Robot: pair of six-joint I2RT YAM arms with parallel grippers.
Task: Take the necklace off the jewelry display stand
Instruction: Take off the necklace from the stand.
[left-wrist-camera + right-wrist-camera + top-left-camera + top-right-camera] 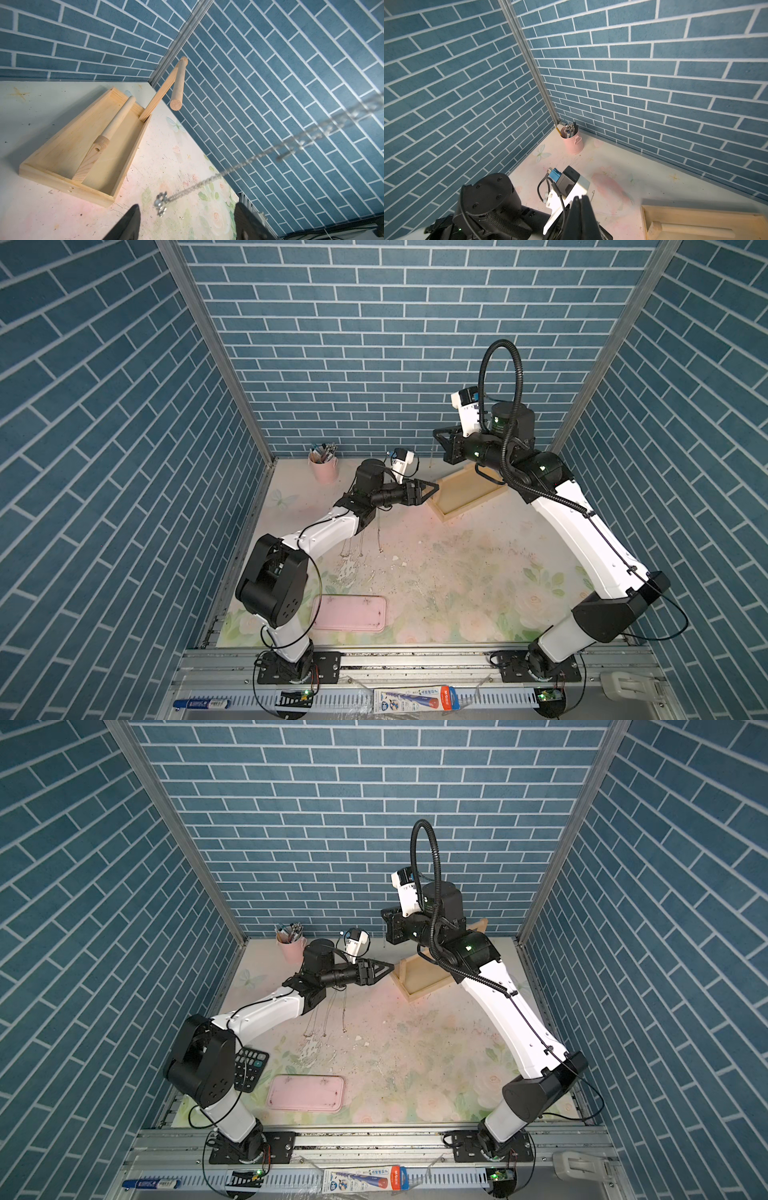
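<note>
Two arms work over the counter (457, 572). One necklace (207, 178) is off the jewelry display stand (56, 151). It hangs in the air just beside the stand as a single fine chain with one pendant (160, 203) at its lower end.

The right end effector (437, 435) is raised above the stand. Its two fingers are pressed together, pinching the top of the chain. The left end effector (430, 489) sits lower, pointing at the stand. Its two fingers (128, 224) are spread wide, and the pendant dangles clear of them, touching neither.

The stand rests at the back of the counter, near the rear wall. One post (162, 91) stands upright at one end of its tray base. A single round bar (178, 83) sticks out from the top of the post, and its free end is bare. A second post (89, 160), with a round rod (118, 118) sticking out from its top over the tray, stands upright at the other end.

A few more thin chains (328, 1017) lie on the counter under the left arm. They look like three but are too fine to count surely. Also on the counter are:
- one flat pink tray (305, 1092), near the front edge
- one pink cup (323, 468) of pens, in the back corner
- one calculator (250, 1065), by the left arm's base
</note>
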